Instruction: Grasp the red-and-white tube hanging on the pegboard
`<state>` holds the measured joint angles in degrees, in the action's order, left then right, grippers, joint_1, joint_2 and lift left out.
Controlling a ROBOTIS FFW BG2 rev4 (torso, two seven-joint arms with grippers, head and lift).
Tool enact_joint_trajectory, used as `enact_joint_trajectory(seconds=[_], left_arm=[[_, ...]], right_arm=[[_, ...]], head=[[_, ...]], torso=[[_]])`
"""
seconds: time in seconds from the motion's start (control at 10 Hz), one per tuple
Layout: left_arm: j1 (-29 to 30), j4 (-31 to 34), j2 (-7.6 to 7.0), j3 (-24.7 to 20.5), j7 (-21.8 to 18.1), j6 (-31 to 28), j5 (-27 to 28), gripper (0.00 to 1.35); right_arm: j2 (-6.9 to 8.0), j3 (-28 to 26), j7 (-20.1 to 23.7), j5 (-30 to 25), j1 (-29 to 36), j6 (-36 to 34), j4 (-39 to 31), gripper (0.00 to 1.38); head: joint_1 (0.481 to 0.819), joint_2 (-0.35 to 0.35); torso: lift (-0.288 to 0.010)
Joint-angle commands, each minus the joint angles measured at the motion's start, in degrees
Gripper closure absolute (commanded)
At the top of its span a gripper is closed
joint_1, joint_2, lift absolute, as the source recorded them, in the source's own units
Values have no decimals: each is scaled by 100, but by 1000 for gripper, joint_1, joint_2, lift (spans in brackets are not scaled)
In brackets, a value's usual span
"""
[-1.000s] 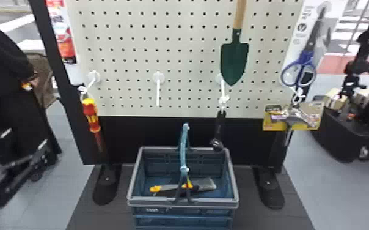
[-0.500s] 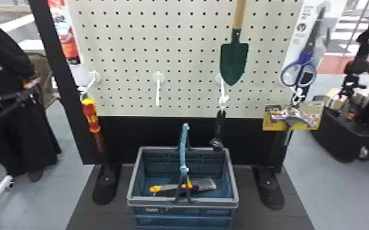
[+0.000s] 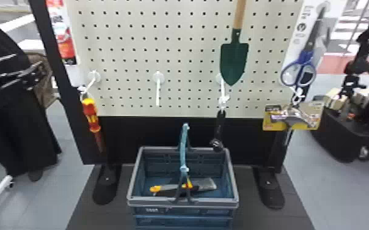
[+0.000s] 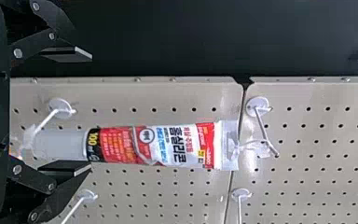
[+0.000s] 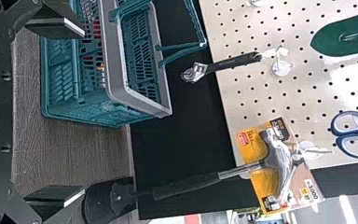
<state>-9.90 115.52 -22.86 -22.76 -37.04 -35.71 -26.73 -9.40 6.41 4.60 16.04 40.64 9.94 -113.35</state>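
The red-and-white tube (image 3: 61, 30) hangs at the pegboard's (image 3: 174, 55) upper left edge, by the black frame post. From close up, the tube (image 4: 154, 147) hangs by a white tie from a white hook (image 4: 261, 121), its clear nozzle pointing down. My left gripper (image 4: 74, 112) is open and faces the nozzle end, short of the board. In the head view the left gripper (image 3: 29, 72) is out to the left of the post, below the tube. My right gripper (image 5: 74, 112) is open and holds nothing, low near the basket (image 5: 135, 60).
On the board hang a red-yellow screwdriver (image 3: 90, 117), a green trowel (image 3: 233, 61), a black wrench (image 3: 219, 131), blue scissors (image 3: 300, 68) and a carded hammer (image 3: 294, 116). A blue basket (image 3: 211, 202) with a tool inside stands on the dark base below. Black equipment (image 3: 364, 61) stands at the right.
My left gripper has risen along the left side, from low by the floor to roughly hook height, nearer the post. The board and the basket have not moved.
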Motion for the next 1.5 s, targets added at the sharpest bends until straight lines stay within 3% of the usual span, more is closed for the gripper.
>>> enact_joint_trajectory(seconds=[0.0,0.5,0.9,1.0,1.2,1.4], left_arm=[[-447,-491,-131,421,-49,-76,-412,449],[-1173,-547,-210,1159,-13,-234,-1124,449],[-1419,-758,-236,1335,-22,-331,-913,453],[-1456,-772,-236,1344,-31,-349,-790,519],[-1517,-800,-236,1379,-66,-67,-464,1170],[-1481,-800,-210,1344,-31,-32,-438,1204]], right_arm=[[0,0,23,5,-25,-1,21,124],[0,0,49,5,-50,-9,78,124],[0,0,49,22,-74,-9,92,124],[-9,0,49,40,-74,-9,92,124],[-27,0,49,49,-74,-9,92,124],[-35,0,49,57,-62,-9,92,124]], head=[[549,0],[549,0],[549,0],[549,0],[549,0],[549,0]], torso=[[-100],[-100],[-100],[-100],[-100],[-100]])
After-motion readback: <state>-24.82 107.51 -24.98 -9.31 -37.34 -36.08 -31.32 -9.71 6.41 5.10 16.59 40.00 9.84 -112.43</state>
